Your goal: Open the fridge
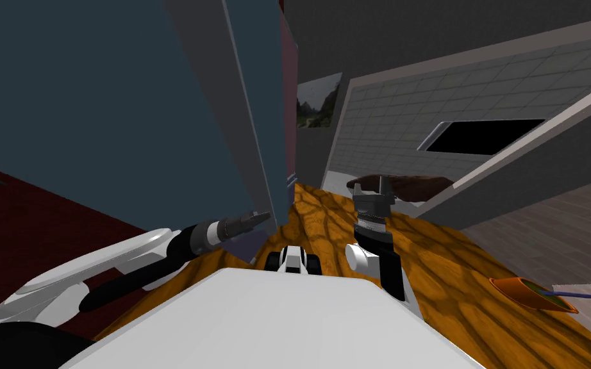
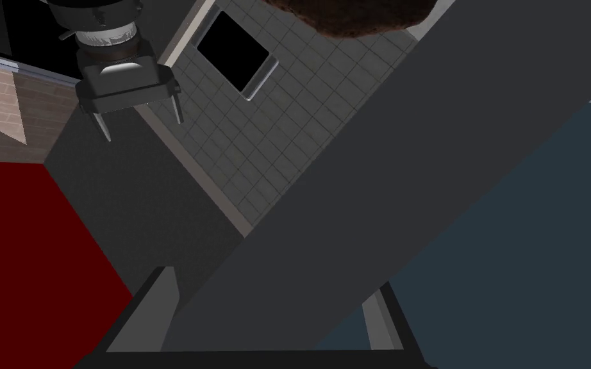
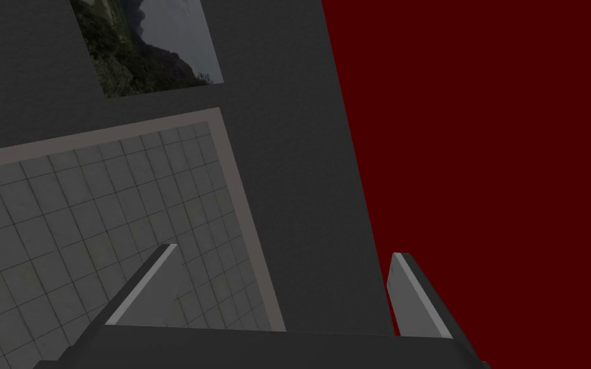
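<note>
1. The fridge [image 1: 95, 96], a dark blue slab, fills the head view's upper left.
2. Its grey edge band [image 1: 214, 96] slants down toward centre frame.
3. The left gripper [image 1: 263, 216], fingers wide, straddles that band. Judged step: securing the grasp. Next, close and pull outward.
4. The right gripper [image 1: 377, 184], right of centre, points upward with fingers wide.

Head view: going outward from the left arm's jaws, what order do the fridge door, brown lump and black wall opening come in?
1. Fridge door: its grey edge is right at the jaws.
2. Brown lump: to the right, below the tiled wall.
3. Black opening: farther right, in that wall.
</note>
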Controlling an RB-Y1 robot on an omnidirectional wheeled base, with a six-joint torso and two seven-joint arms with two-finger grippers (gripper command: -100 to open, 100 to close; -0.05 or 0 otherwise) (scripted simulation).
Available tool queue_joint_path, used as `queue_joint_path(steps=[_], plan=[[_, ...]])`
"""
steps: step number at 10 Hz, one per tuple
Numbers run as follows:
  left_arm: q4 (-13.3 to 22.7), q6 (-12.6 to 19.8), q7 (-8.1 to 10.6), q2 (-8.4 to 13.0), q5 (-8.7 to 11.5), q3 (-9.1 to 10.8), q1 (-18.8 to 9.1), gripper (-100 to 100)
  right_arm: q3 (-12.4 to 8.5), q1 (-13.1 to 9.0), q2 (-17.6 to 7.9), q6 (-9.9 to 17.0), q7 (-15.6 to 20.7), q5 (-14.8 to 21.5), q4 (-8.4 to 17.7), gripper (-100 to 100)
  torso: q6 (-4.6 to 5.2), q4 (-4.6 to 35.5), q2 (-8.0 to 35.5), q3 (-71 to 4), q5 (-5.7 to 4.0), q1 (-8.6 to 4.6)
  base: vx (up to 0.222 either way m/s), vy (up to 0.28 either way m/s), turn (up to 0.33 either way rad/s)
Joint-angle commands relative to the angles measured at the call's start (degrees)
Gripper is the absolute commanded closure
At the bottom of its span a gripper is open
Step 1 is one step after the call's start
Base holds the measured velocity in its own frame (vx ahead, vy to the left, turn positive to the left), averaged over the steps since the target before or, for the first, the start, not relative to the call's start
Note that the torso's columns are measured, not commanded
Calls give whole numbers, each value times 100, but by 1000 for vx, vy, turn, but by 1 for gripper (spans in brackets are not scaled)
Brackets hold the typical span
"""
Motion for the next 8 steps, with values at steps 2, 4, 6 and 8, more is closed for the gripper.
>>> queue_joint_path(steps=[2,4,6,8], plan=[[20,-483,24,127,28,-14,-39,100,0,0,0,0,0,0,0,0,5,-1,7,7,5,8,-135,86,-132],[31,-772,37,216,42,-11,-34,100,0,0,0,0,0,0,0,0,-1,5,28,21,8,13,-153,85,-126],[43,-1062,49,305,55,-8,-29,100,0,0,0,0,0,0,0,0,-7,13,34,9,-1,5,-151,81,-120],[-96,-902,262,524,184,303,-71,-100,-1,2,0,0,0,0,0,0,3,-8,-10,-4,-7,-29,-15,7,136]])
